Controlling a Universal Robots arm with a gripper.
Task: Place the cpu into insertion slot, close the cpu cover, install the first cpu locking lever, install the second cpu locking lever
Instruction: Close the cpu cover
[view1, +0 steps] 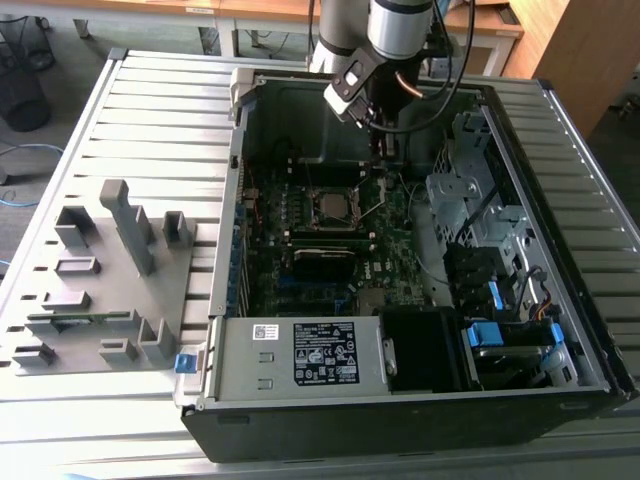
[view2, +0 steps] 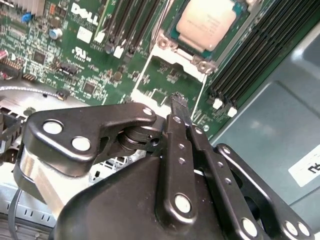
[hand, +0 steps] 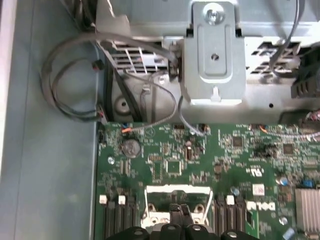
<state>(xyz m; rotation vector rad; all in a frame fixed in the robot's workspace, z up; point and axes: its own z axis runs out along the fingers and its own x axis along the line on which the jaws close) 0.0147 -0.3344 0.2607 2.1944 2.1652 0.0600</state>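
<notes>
Exterior view, going from its left to its right:

- Slatted table (view1: 130, 110) is carrying a grey fixture plate (view1: 60, 335) at the exterior view's left, with grey blocks (view1: 128, 225) standing on it.
- Open computer case (view1: 400, 425) is lying on the table beside the plate. Inside, the power supply (view1: 300, 355) is sitting along the near wall, with the green motherboard (view1: 270, 290) lying flat behind it.
- The insertion slot (view2: 167, 30) is holding the cpu (view1: 335, 205), which is sitting flat in the middle of the board, metal top up. Clearer in the second wrist view (view2: 207, 20).
- The cpu cover (view2: 175, 54) is lying swung open, off the chip, just beside the socket. Green board is showing through its window in both wrist views (hand: 177, 189).
- The gripper (view1: 385, 150) is reaching down into the case just to the right of the socket. Its fingers are pressing together with nothing visible between them. The tips are sitting over the open cover's window (view2: 178, 100), also visible in the first wrist view (hand: 180, 209). Can't tell if they are touching the frame.
- Black memory slots (view2: 250, 55) are running along both sides of the socket.
- The drive cage (view1: 480, 200) is filling the case toward the exterior view's right, with blue tabs (view1: 482, 333) below it.
- In the first wrist view, grey cables (hand: 70, 75) are looping over the case floor next to the board.
</notes>
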